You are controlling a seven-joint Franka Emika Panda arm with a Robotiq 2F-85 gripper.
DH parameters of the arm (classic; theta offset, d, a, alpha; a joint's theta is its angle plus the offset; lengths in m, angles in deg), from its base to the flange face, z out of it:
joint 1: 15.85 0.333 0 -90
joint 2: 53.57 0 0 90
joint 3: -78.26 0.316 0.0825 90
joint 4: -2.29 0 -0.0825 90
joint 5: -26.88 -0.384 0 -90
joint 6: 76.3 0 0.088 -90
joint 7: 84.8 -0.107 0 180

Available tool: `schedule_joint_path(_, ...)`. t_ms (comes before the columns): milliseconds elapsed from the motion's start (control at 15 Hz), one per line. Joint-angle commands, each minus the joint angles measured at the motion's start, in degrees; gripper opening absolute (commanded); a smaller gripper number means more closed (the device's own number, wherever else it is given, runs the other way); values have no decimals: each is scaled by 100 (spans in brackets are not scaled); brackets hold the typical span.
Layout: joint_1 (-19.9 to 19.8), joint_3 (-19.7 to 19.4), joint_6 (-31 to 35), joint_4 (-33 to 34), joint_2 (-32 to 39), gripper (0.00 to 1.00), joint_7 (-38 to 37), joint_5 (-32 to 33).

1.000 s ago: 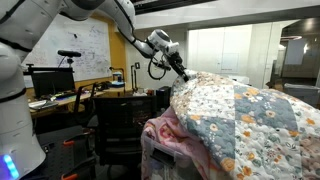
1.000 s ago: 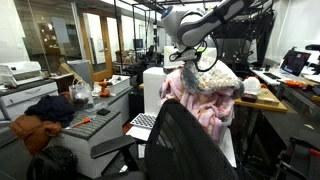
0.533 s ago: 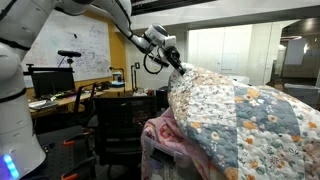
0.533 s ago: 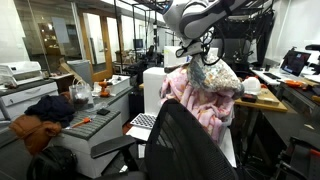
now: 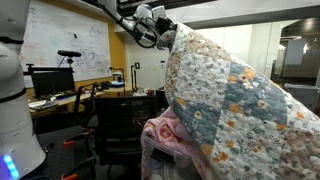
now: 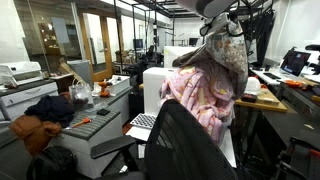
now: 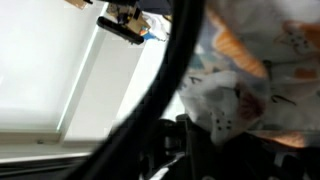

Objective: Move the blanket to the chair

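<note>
The claw (image 5: 166,36) is clenched on a top corner of the blanket (image 5: 225,100), which is held high and hangs from that single pinch in a long, broad drape. In an exterior view the fabric (image 6: 228,55) falls from near the ceiling lights, with its lower folds lying against a pink fleece (image 6: 200,100) heaped beneath it. The wrist view is blurred and shows printed cloth (image 7: 250,70) pressed close to the lens on the right side only. The fingers themselves are hidden, so the grip is judged from the way the cloth hangs.

The chair (image 6: 190,150) stands dark and empty in the foreground, near the pile but apart from the blanket.

The main risk is weight — a large quilt carried by one corner may slide out of the pinch mid-swing. The trailing part could also drag the pink fleece along or tip it to the floor, or the hem could catch on an armrest, leaving most of the blanket short of the seat.
</note>
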Motion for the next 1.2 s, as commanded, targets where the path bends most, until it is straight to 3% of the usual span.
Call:
schedule_joint_path(0,-42,337,-749,-485,-536,1,27,951)
schedule_joint_path(333,-193,595,-1292,-619,-690,1,96,2009)
schedule_joint_path(1133,-123,1165,-1163,-216,-380,1,208,2888)
